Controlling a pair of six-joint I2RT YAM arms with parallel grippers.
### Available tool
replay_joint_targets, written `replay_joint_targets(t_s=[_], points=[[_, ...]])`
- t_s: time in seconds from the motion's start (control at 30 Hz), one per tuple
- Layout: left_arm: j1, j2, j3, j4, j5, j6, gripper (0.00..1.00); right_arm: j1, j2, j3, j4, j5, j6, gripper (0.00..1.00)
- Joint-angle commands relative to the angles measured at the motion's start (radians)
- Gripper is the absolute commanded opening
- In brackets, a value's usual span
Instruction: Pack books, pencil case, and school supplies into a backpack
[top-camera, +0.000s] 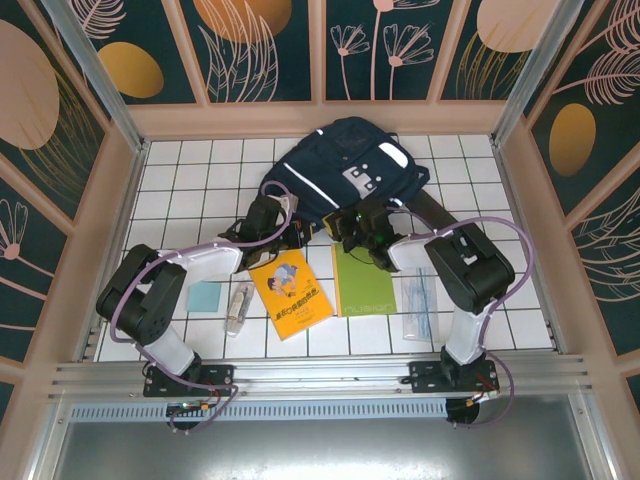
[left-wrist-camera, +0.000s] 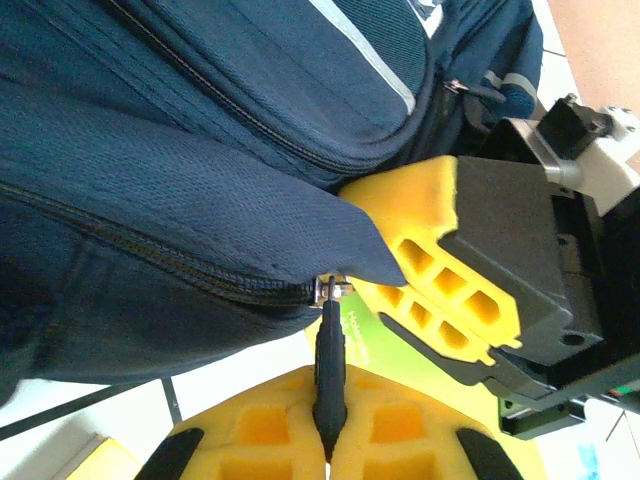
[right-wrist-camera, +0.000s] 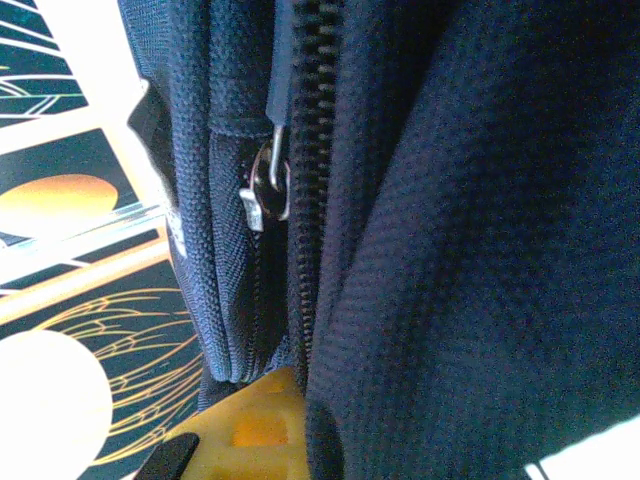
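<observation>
The left end effector (left-wrist-camera: 328, 425) is pinched together on the black zipper pull (left-wrist-camera: 328, 360) of the navy backpack (top-camera: 345, 165). Just beside it, the right end effector (left-wrist-camera: 375, 245) is clamped on a flap of the bag's fabric at its near edge. The backpack lies at the far middle of the white-tiled worktop (top-camera: 190, 180). Nearer the arms, the orange-yellow book (top-camera: 290, 293) and the green book (top-camera: 363, 280) lie flat side by side. The clear sleeve (top-camera: 418, 305) lies to their right, the small tube packet (top-camera: 238, 308) and pale-teal card (top-camera: 204, 296) to their left.
</observation>
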Motion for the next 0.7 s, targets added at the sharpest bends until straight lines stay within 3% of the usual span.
replay_joint_targets(t_s=[0.0, 0.13, 0.33, 0.5, 0.67], points=[[0.028, -0.036, -0.009, 0.035, -0.095, -0.013, 0.00, -0.056, -0.072, -0.012, -0.026, 0.046, -0.088, 0.00], [0.072, -0.021, -0.032, 0.045, -0.094, -0.061, 0.00, -0.061, -0.105, -0.011, -0.074, 0.036, -0.126, 0.00], [0.105, -0.017, -0.036, 0.033, -0.127, -0.030, 0.00, -0.077, -0.111, 0.020, -0.135, -0.009, -0.202, 0.00], [0.180, -0.022, -0.022, 0.023, -0.136, 0.040, 0.00, -0.101, -0.112, 0.084, -0.265, -0.093, -0.399, 0.00], [0.198, -0.018, 0.008, -0.005, -0.130, 0.099, 0.00, -0.144, -0.122, 0.153, -0.411, -0.194, -0.650, 0.00]])
